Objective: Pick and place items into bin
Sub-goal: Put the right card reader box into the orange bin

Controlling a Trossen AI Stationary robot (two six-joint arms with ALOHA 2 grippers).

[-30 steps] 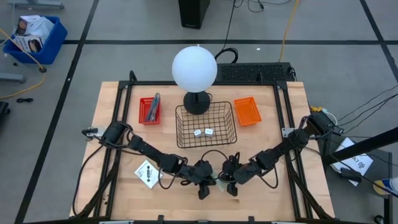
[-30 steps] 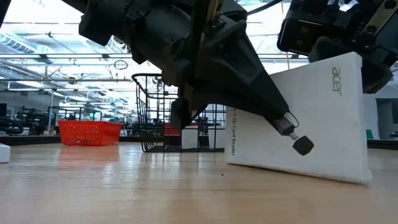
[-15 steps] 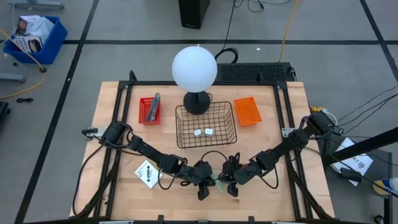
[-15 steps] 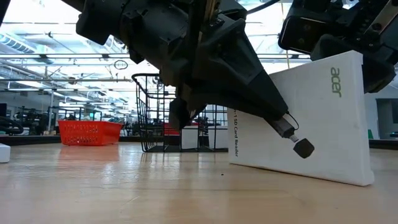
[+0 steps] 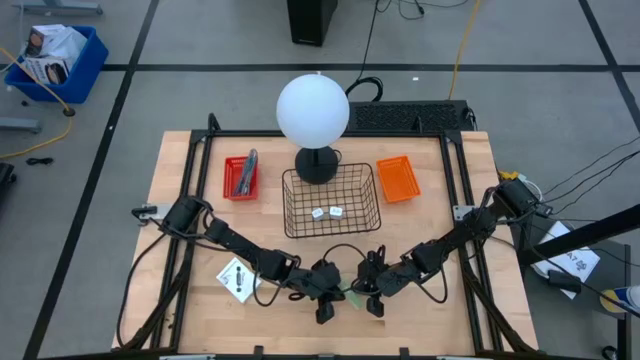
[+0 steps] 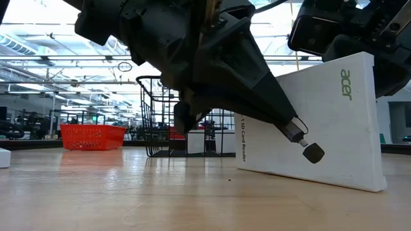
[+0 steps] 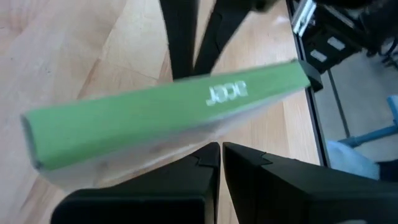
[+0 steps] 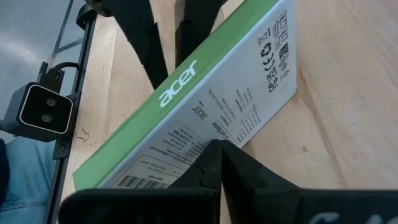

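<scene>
A thin white box with a green side printed "acer" (image 6: 321,122) stands tilted on one long edge near the table's front middle, and also shows in the high view (image 5: 354,294). My left gripper (image 5: 326,302) is shut at the box's left. My right gripper (image 5: 372,299) is shut at its right. A white square card with a dark mark (image 5: 236,279) lies flat at the front left. Two small white items (image 5: 327,212) lie in the black wire basket (image 5: 370,200). A grey tool (image 5: 248,168) lies in the red bin (image 5: 232,185). My left gripper's shut fingertips (image 7: 211,155) come up against the box's white broad face just under its green side (image 7: 168,106); whether they touch it I cannot tell. My right gripper's shut fingertips (image 8: 214,152) meet the box's white labelled face (image 8: 205,124) at its long edge. They lie across the box. The box stays tilted with its lower long edge (image 6: 308,179) on the table.
The big white globe lamp (image 5: 313,110) stands behind the basket. An orange bin (image 5: 398,178) sits at the back right. A small white thing (image 6: 3,157) shows at the low view's left edge. Bare wood lies between the basket and the grippers.
My left gripper has crept a little toward the table's left edge. The box has stayed tilted in nearly the same place.
</scene>
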